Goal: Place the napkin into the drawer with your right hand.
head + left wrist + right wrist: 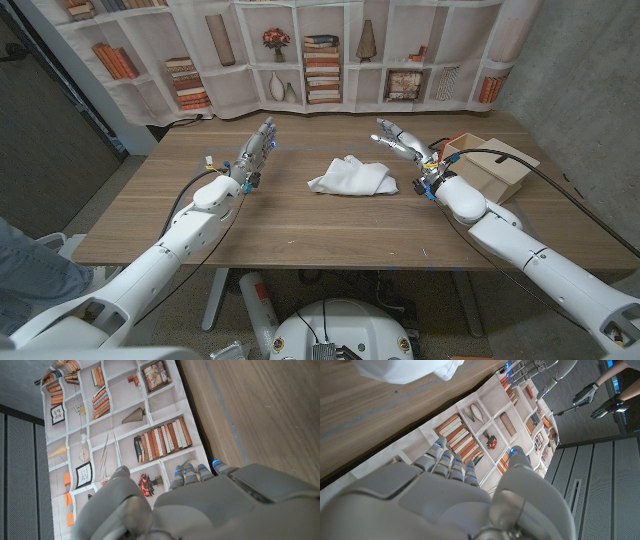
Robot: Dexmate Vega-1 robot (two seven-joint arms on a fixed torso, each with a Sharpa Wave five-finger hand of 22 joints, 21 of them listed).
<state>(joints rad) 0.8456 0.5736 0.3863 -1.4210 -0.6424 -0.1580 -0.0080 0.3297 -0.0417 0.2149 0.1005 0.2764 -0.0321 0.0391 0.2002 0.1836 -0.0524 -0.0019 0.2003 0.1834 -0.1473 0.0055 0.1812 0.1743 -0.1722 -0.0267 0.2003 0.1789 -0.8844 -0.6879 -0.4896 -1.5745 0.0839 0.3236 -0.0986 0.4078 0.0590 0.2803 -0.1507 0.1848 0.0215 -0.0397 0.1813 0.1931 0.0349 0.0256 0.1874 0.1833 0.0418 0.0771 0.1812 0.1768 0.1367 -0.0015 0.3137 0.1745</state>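
Observation:
A crumpled white napkin point(352, 177) lies on the wooden table point(300, 220) near its middle; its edge also appears in the right wrist view as the napkin point(410, 369). To its right, my right hand point(402, 143) hovers above the table with fingers apart, holding nothing, a short way from the napkin. A light wooden drawer box point(490, 166) stands at the table's right side, just behind my right forearm. My left hand point(255, 150) is raised over the table's left half, fingers extended and apart, empty.
A printed bookshelf curtain point(300, 55) hangs behind the table's far edge. A person's gloved hands point(600, 402) show in the right wrist view, away from the table. A grey wall point(580, 70) stands at the right.

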